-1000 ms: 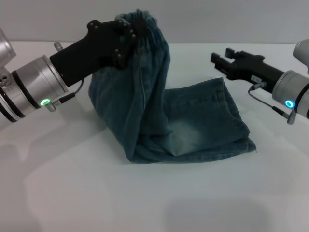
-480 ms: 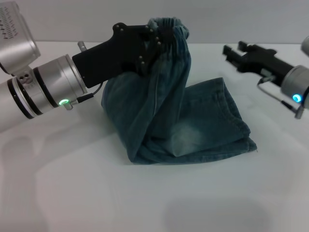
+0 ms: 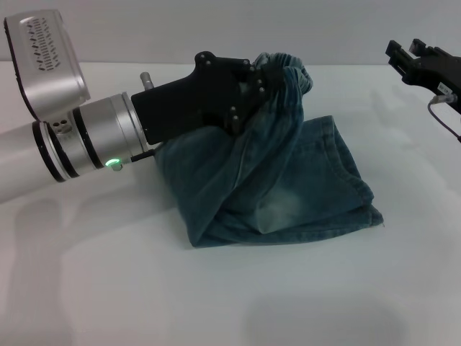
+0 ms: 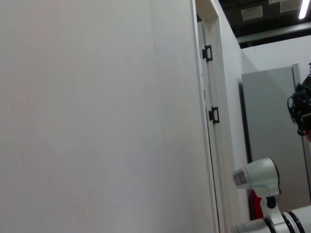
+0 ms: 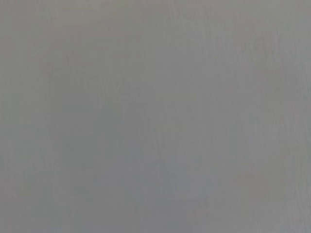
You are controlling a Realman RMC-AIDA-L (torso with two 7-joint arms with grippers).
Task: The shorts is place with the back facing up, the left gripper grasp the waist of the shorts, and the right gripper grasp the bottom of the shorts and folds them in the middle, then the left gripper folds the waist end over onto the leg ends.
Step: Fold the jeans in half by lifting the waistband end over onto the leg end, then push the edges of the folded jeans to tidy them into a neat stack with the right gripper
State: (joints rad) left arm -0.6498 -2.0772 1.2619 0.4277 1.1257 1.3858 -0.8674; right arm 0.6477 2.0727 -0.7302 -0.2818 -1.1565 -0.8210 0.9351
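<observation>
Blue denim shorts [image 3: 288,184] lie folded lengthwise on the white table [image 3: 216,288] in the head view, leg ends toward the right. My left gripper [image 3: 270,79] is shut on the elastic waist [image 3: 292,72] and holds it lifted above the middle of the shorts, the cloth draping down from it. My right gripper [image 3: 403,58] hangs at the far right, high above the table, apart from the shorts and holding nothing. Neither wrist view shows the shorts.
The left wrist view shows a white wall [image 4: 97,116], a door frame and part of a white robot arm [image 4: 262,189]. The right wrist view is plain grey.
My left gripper has carried the waist rightward and a little lower over the shorts. My right gripper has drawn back to the right and upward, away from the leg ends.
</observation>
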